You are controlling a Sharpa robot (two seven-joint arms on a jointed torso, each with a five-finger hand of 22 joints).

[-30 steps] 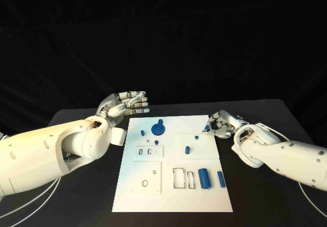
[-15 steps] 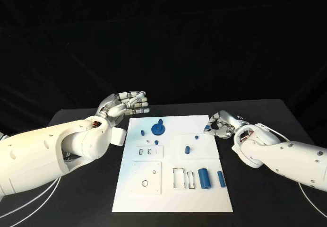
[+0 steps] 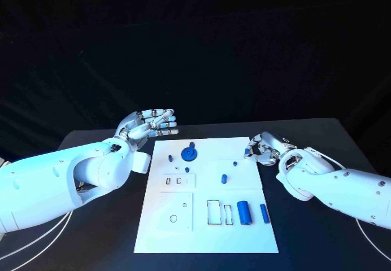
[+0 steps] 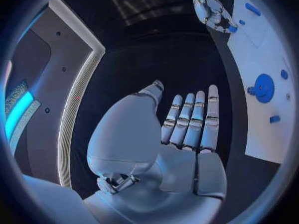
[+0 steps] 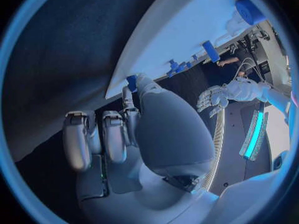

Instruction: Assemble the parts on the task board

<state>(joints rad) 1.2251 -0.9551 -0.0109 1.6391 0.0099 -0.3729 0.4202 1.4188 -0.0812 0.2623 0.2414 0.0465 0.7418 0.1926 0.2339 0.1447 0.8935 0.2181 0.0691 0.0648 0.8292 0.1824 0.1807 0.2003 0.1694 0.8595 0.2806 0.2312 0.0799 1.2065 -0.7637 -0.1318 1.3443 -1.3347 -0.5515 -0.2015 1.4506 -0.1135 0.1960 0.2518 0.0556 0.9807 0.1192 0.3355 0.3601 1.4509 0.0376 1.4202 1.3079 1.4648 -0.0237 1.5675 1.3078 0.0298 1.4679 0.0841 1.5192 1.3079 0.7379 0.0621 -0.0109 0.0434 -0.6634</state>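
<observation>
The left hand [image 3: 149, 125] hovered above the black desk [image 3: 326, 141] just off the far left corner of the task board [image 3: 208, 234], held nothing, and in the left wrist view its fingers [image 4: 194, 119] lay straight and close side by side with the thumb apart. The right hand [image 3: 262, 148] sat at the board's far right edge with its fingers curled in; in the left wrist view its fingertips were at a small blue part [image 4: 232, 29] at that edge, though whether it actually pinched the part I could not tell. On the white board, a blue gear [image 3: 189, 152] lay near the far end with a small blue peg [image 3: 170, 158] just beside it, toward the left hand, and another small blue piece [image 3: 186, 169] just nearer than the gear. A short blue pin [image 3: 224, 179] lay near the middle, with a tiny blue piece [image 3: 234, 164] beyond it. Toward the near right, a thick blue cylinder [image 3: 243, 212] and a slimmer blue bar [image 3: 264, 213] lay side by side, apart from each other, beside a rectangular slot [image 3: 213, 212]. On the left half sat two raised white plates, the farther one [image 3: 178, 180] with small slots and the nearer one [image 3: 176, 211] with an oval hole
</observation>
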